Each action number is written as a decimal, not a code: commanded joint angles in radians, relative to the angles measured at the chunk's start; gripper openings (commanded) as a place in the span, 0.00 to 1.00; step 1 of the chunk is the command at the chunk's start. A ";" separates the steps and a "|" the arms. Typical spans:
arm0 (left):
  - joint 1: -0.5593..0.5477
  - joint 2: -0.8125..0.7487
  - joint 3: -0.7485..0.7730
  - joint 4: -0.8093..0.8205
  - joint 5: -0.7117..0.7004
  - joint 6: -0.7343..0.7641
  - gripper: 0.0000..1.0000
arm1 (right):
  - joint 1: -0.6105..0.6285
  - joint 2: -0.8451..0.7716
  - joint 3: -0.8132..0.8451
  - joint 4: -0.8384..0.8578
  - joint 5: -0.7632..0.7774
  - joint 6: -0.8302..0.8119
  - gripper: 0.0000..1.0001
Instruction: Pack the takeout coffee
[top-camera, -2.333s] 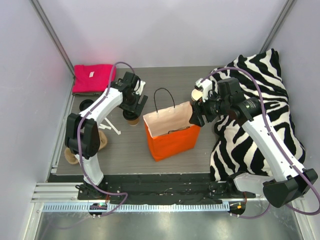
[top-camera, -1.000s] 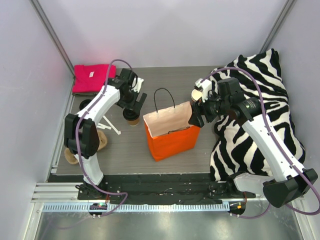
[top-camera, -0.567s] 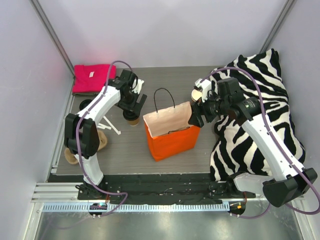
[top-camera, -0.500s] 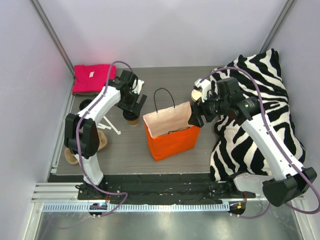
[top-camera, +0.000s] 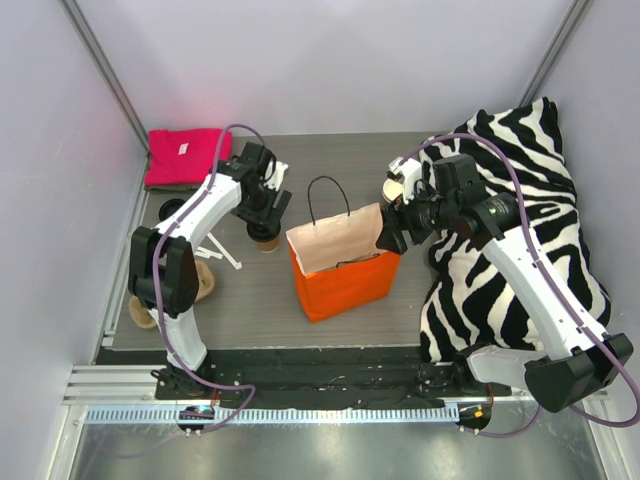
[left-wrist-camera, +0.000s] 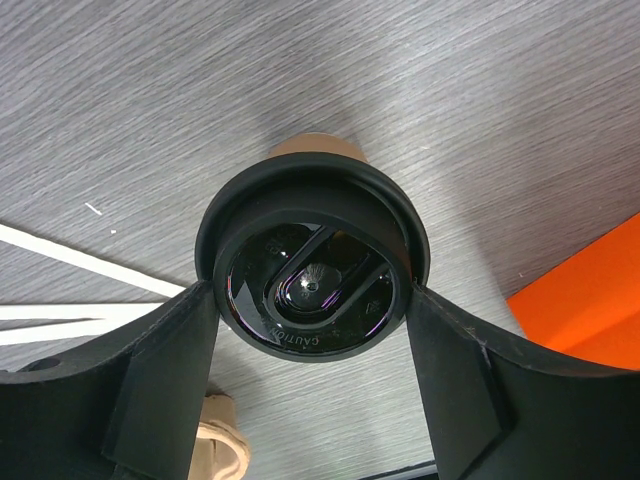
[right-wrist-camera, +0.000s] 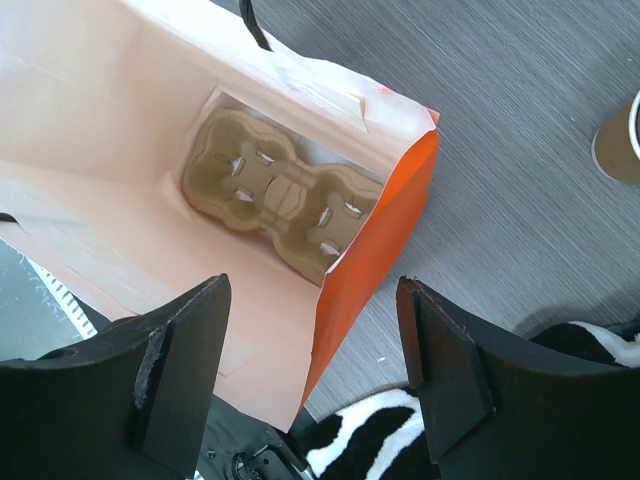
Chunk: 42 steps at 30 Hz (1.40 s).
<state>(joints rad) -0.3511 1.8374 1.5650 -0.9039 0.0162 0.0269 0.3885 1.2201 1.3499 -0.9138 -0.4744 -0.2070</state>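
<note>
I have the left end effector plumb over the upright takeout coffee on the worktop, fingers astride its black lid at 9 and 3, gripped or not I cannot tell, with the orange bag at 4 o'clock in the top view.

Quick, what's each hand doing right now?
Left hand: jaws either side of the cup; whether it grips cannot be told.
Right hand: open, empty, over the bag.
</note>
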 joint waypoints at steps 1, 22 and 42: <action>0.006 0.013 -0.033 0.031 -0.005 -0.008 0.77 | -0.004 0.005 0.043 0.007 -0.015 -0.005 0.75; 0.006 -0.081 -0.094 0.056 0.018 0.011 0.50 | -0.004 0.007 0.052 0.004 -0.013 -0.006 0.75; 0.006 -0.305 0.654 -0.345 0.145 0.056 0.42 | -0.004 -0.004 0.055 0.003 -0.012 -0.002 0.76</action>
<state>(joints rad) -0.3511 1.5948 2.0689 -1.1431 0.0956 0.0868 0.3885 1.2308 1.3655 -0.9169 -0.4744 -0.2070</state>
